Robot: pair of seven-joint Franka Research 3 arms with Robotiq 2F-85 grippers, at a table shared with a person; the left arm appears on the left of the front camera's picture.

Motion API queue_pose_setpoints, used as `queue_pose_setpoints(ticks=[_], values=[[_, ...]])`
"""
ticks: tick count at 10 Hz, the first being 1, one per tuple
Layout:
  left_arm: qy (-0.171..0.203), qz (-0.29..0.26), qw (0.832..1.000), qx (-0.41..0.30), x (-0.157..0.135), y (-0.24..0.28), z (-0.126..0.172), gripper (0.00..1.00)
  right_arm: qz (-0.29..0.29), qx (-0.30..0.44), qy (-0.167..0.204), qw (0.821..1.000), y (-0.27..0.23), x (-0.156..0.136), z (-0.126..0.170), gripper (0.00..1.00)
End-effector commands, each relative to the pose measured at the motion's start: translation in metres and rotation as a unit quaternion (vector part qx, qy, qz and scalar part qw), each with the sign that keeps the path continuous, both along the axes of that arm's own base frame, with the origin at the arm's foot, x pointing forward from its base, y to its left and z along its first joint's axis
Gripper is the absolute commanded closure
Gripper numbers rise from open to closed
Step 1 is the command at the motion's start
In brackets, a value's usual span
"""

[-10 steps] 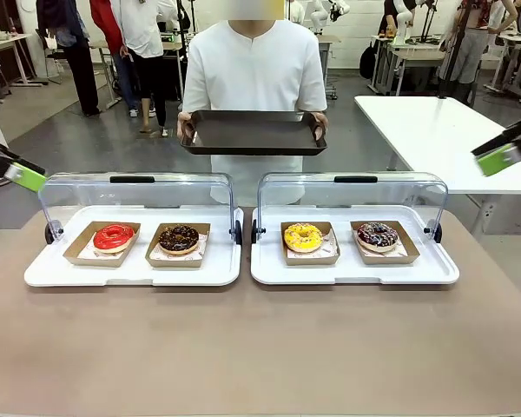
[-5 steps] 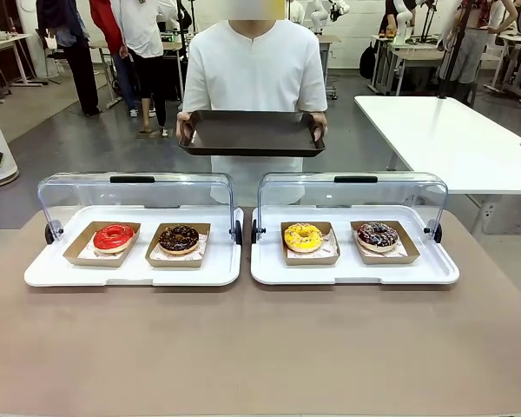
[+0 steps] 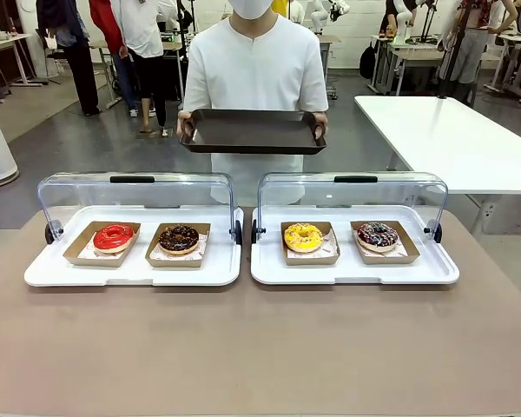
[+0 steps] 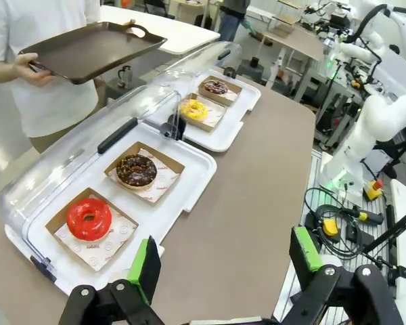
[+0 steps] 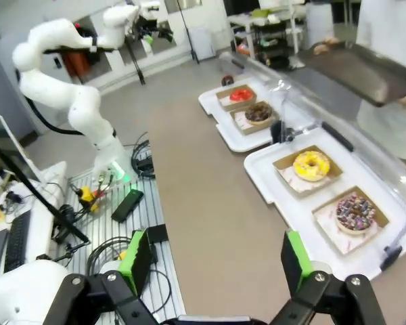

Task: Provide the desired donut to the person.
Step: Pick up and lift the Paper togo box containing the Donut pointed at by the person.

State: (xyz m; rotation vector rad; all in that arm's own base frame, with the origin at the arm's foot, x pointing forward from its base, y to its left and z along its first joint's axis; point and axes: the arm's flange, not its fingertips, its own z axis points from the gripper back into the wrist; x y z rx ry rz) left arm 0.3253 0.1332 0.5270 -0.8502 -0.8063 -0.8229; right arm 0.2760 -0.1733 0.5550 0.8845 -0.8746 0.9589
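Observation:
Several donuts lie in cardboard trays on the table: a red one [image 3: 113, 235], a chocolate one [image 3: 179, 237], a yellow one [image 3: 303, 236] and a dark sprinkled one [image 3: 378, 234]. Nothing shows which of them is the desired donut. The person [image 3: 255, 65] stands at the far side, holding an empty dark tray [image 3: 253, 132] in both hands. My left gripper [image 4: 223, 261] hangs open high above the table's left end, with the red donut [image 4: 88, 218] nearest below it. My right gripper [image 5: 215, 263] is open above the right end, near the sprinkled donut [image 5: 355, 211].
The donuts sit in pairs in two white serving trays [image 3: 130, 274] [image 3: 356, 274] whose clear lids [image 3: 135, 191] stand tipped open behind them. Bare brown tabletop [image 3: 260, 347] lies in front. A white table [image 3: 443, 130] stands at the back right. Cables and equipment lie beyond the table's ends.
Both arms have pulled outward: the green-padded fingers at the front view's left and right edges a second ago have slid out of it. The person and donuts have stayed put.

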Motion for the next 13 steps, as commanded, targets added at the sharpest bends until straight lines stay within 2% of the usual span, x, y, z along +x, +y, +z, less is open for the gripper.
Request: queue_pose_setpoints(ticks=[1, 3, 5, 8, 13], values=[[-0.009, -0.027, 1.0, -0.008, -0.003, 0.008, 0.007, 0.0, 0.001, 0.004, -0.014, 1.0, -0.007, -0.006, 0.008, 0.0], [-0.006, -0.042, 0.999, 0.011, -0.011, 0.014, 0.014, 0.0, -0.008, -0.038, 0.005, 0.999, -0.014, -0.013, 0.013, 0.0], [-0.009, -0.056, 0.998, 0.039, -0.018, 0.015, 0.02, 0.0, -0.014, -0.057, 0.007, 0.998, -0.019, -0.02, 0.02, 0.0], [-0.048, -0.082, 0.995, 0.017, -0.018, 0.015, 0.015, 0.0, 0.006, -0.032, -0.011, 0.999, -0.023, -0.022, 0.018, 0.0], [-0.042, -0.088, 0.995, 0.024, -0.011, 0.014, 0.009, 0.0, 0.014, -0.054, -0.001, 0.998, -0.019, -0.018, 0.013, 0.0]])
